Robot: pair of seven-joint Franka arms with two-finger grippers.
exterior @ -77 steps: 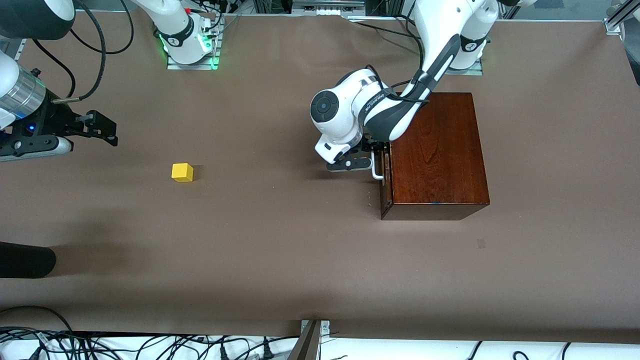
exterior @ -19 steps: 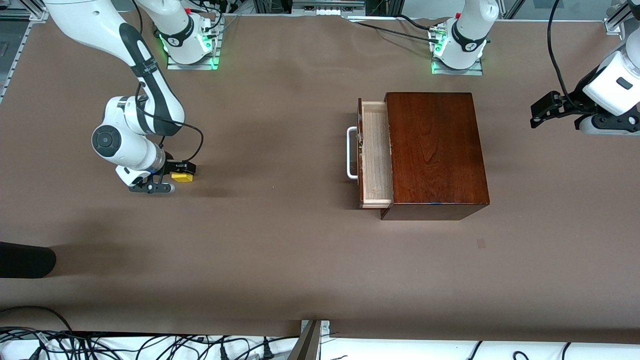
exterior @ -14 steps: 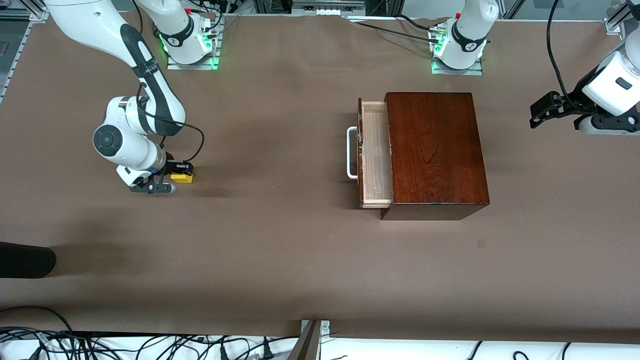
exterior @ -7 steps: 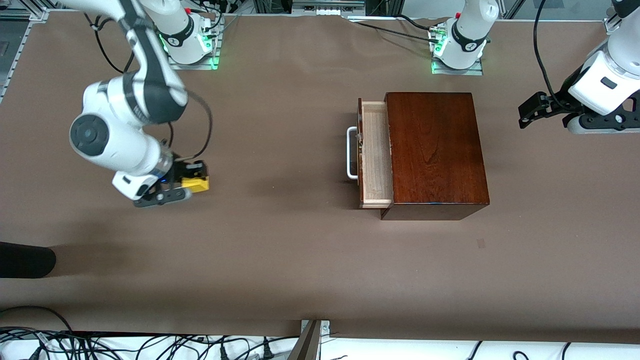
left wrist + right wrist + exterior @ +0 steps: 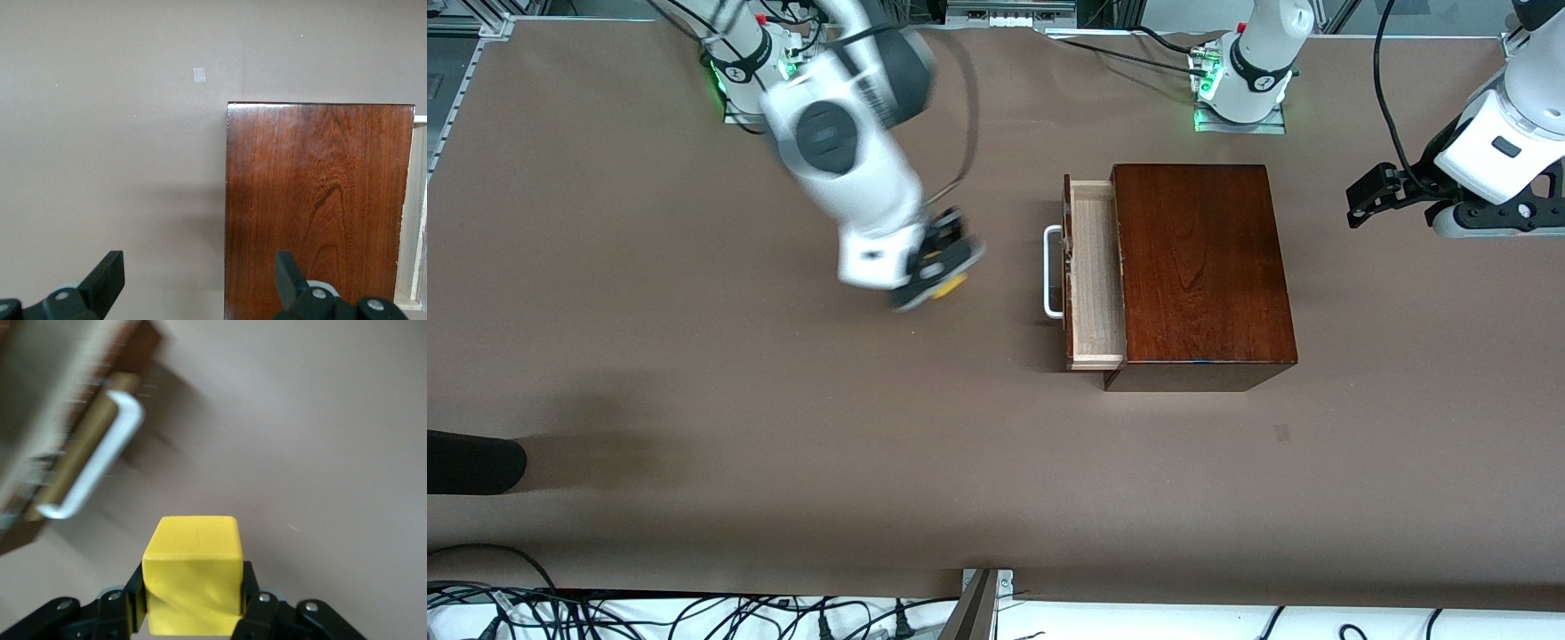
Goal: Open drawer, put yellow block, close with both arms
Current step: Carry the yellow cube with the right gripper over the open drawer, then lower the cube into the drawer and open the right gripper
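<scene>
Since half a second ago your right gripper [image 5: 938, 267] has carried the yellow block [image 5: 945, 283] up off the table [image 5: 694, 400] and across to hang over bare tabletop near the drawer [image 5: 1096, 267], which stands pulled out of its box [image 5: 1200, 267], handle [image 5: 1052, 271] toward the block; your left gripper [image 5: 1369, 191] waits over the table's left-arm end. Your left wrist view shows its fingers [image 5: 107, 283] spread wide above the box top [image 5: 320, 200]; your right wrist view shows the block [image 5: 193, 583] clamped between the fingers [image 5: 257, 600], the handle [image 5: 100, 460] just ahead.
</scene>
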